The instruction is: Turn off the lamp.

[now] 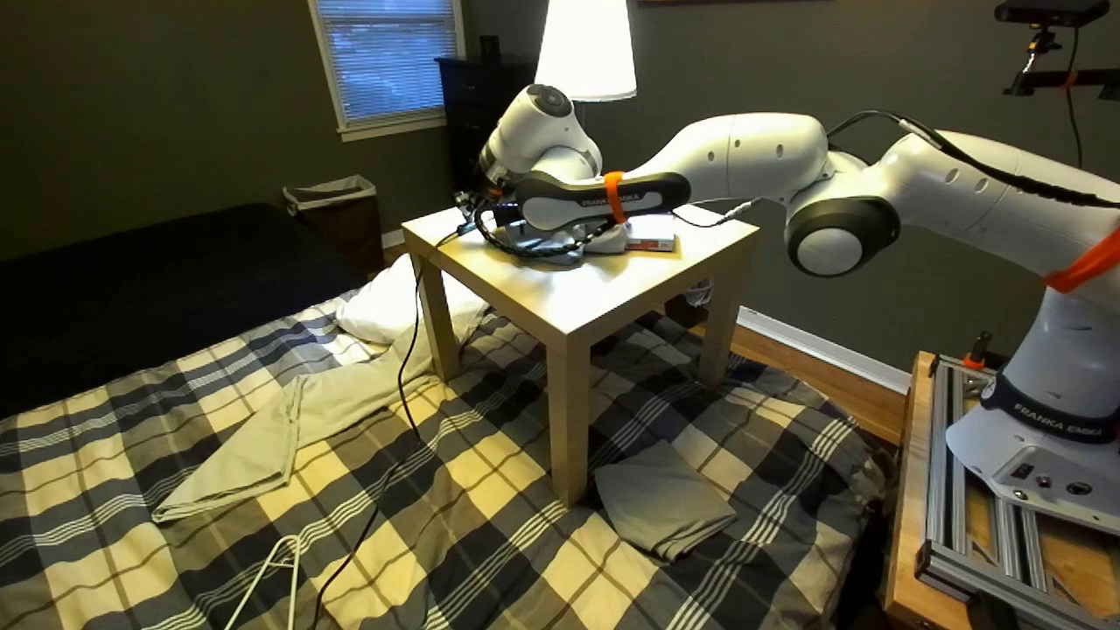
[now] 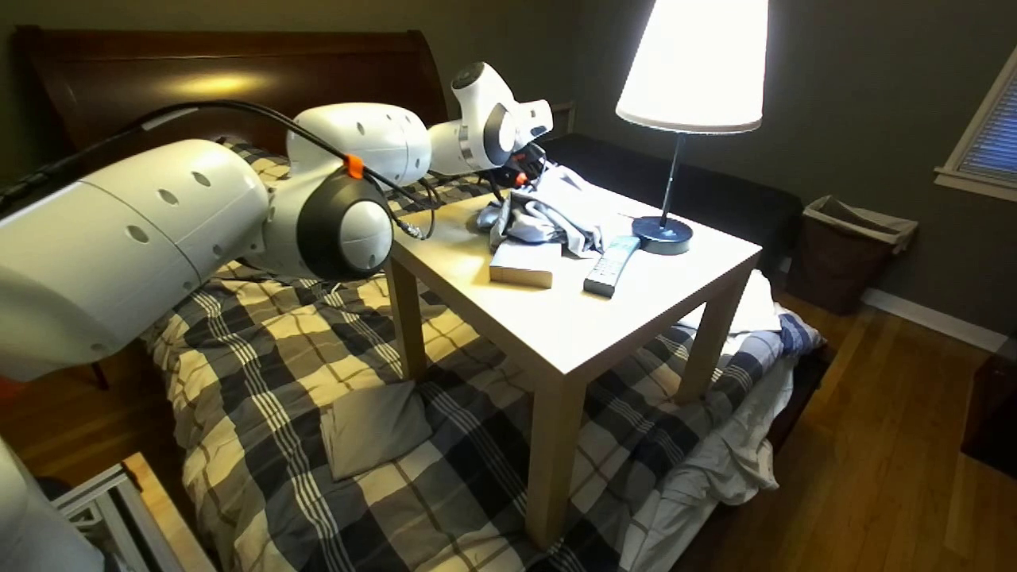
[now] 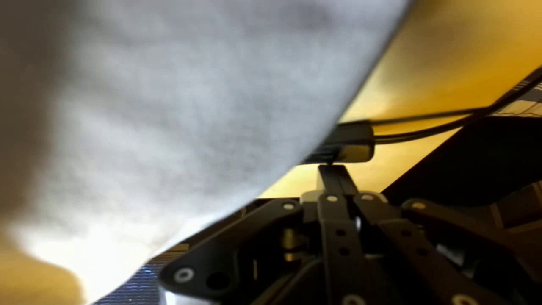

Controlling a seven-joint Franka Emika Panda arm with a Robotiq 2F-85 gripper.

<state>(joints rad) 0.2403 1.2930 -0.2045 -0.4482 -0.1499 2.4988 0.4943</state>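
The lamp is lit. Its white shade shows in both exterior views [image 1: 586, 52] [image 2: 695, 67]; its dark stem [image 2: 675, 171] and round base [image 2: 663, 234] stand on the table [image 2: 556, 334]. In the wrist view my gripper [image 3: 335, 169] is shut with its fingertips together, with nothing seen between them. The tips are at a small black box on black cords [image 3: 355, 144], apparently touching it; its left part is hidden behind grey cloth. In an exterior view the gripper [image 1: 471, 210] is low over the table's far left edge.
A crumpled grey cloth [image 2: 548, 214] lies on the table and fills much of the wrist view [image 3: 190, 106]. A remote [image 2: 612, 266] and a small box [image 2: 520, 270] lie near it. A black cord [image 1: 404, 376] hangs over the table edge onto the plaid bed [image 1: 490, 525].
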